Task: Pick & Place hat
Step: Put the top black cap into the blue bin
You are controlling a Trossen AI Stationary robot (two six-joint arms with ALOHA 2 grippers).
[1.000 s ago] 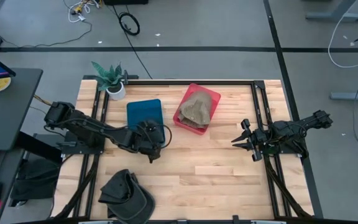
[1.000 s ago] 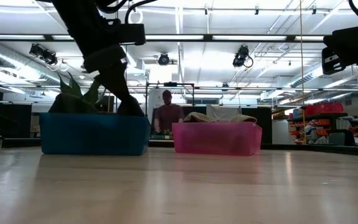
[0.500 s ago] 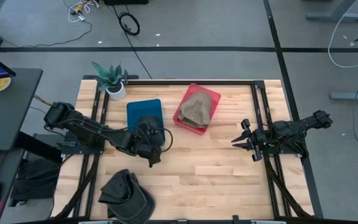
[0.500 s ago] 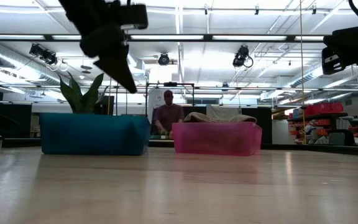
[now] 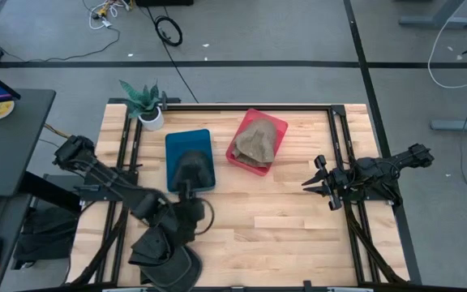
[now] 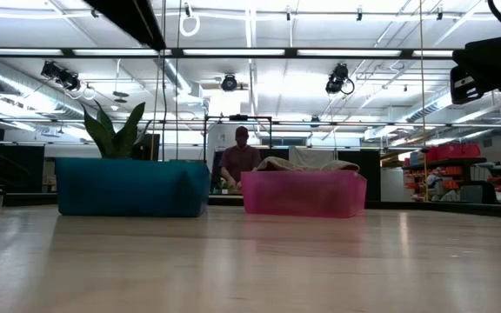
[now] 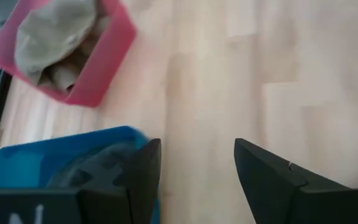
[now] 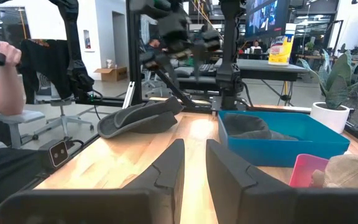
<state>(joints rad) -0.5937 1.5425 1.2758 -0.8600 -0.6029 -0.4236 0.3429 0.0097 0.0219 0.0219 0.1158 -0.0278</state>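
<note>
On the pale wooden bench [image 5: 282, 219], made of jointed planks with a smooth, slightly glossy face, a floppy dark hat [image 5: 164, 253] with a curved brim lies at the front edge toward the left corner. Just behind it the left gripper [image 5: 186, 212] hovers over the planks, its two blunt black fingers [image 7: 143, 177] spread wide apart with nothing between them.

Near the back left corner stands a potted plant [image 5: 143, 100], stiff pointed green leaves in a small white round pot. Beside it, toward the middle, sits the blue bin [image 5: 190, 160], a rectangular hard-plastic tub; a dark grey hat [image 5: 191, 168], soft and crumpled, lies inside it. Next along the back edge is the pink bin [image 5: 256, 140], translucent plastic, set at an angle, with a tan hat [image 5: 257, 139] of coarse, rumpled cloth filling it.

Near the right edge the right gripper [image 5: 314, 180] waits above the bench, its angular dark fingers [image 8: 166, 167] drawn close with a narrow gap and nothing held.

In the room beyond the back edge, a person [image 6: 239, 160] is visible between the two bins in the low view.
</note>
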